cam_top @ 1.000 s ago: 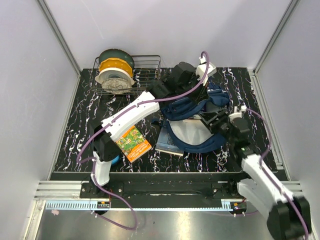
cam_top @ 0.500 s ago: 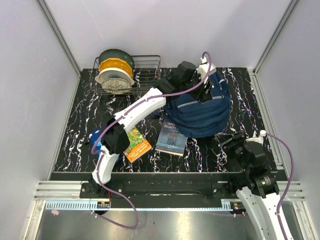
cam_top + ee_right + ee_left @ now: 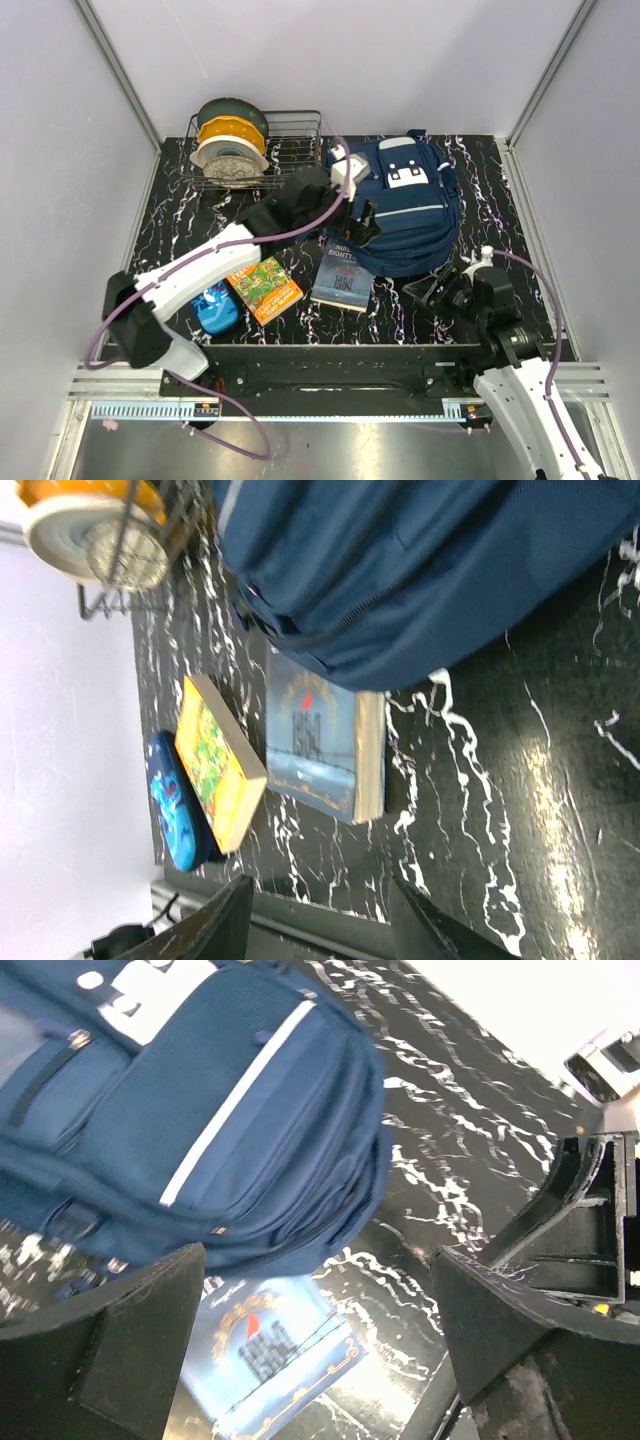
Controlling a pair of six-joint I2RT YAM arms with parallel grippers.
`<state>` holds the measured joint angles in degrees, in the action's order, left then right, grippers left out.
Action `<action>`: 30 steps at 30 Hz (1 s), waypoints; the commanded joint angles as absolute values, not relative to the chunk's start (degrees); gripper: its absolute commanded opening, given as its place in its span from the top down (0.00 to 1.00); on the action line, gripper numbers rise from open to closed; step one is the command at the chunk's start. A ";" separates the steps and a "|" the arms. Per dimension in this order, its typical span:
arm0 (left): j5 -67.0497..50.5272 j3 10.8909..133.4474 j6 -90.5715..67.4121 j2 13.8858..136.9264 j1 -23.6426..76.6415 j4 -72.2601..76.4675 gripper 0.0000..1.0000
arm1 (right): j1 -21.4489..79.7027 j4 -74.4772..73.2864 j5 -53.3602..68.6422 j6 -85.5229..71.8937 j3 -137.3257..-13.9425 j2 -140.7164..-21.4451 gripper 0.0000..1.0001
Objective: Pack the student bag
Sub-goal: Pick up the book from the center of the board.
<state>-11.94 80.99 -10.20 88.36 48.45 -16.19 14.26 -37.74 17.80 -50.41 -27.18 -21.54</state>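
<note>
Plainly, the left pincer (image 3: 362,222) stands wide with nothing between its fingers, hovering at the lower left edge of the student bag (image 3: 405,215). The right pincer (image 3: 435,290) hangs partly spread and empty, near the bag's lower right. The bag lies flat, front upward, right of centre on the tabletop (image 3: 170,230), and its main compartment is already unzipped. A blue book (image 3: 342,272) touches its lower left edge. An orange book (image 3: 265,287) and a blue pencil case (image 3: 215,307) lie further left, all unpacked. By my judgement packing has not started. The next move calls for bringing both pincers to the blue book to pick it up.
</note>
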 commanded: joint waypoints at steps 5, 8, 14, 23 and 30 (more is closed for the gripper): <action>1.32 62.77 -19.50 81.92 44.91 -16.26 0.01 | 14.68 -24.97 23.73 -51.86 -21.36 -28.91 0.38; 0.61 59.16 -21.70 82.61 44.65 -15.82 0.01 | 15.29 -22.15 25.05 -50.63 -21.36 -34.44 0.38; -0.69 57.13 -24.26 83.94 43.07 -15.39 0.01 | 20.82 -20.31 19.17 -49.21 -24.17 -42.80 0.37; -8.52 51.59 -26.10 86.48 39.73 -9.67 0.01 | 28.82 -4.06 13.45 -55.54 -21.62 -54.56 0.35; -13.01 51.33 -25.66 91.31 38.85 -6.15 0.01 | 30.76 6.15 10.91 -56.42 -24.34 -69.76 0.35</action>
<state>-8.78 50.89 -25.39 89.84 39.29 -11.44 29.23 -2.39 14.94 -55.22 -21.10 -65.06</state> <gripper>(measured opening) 0.988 0.648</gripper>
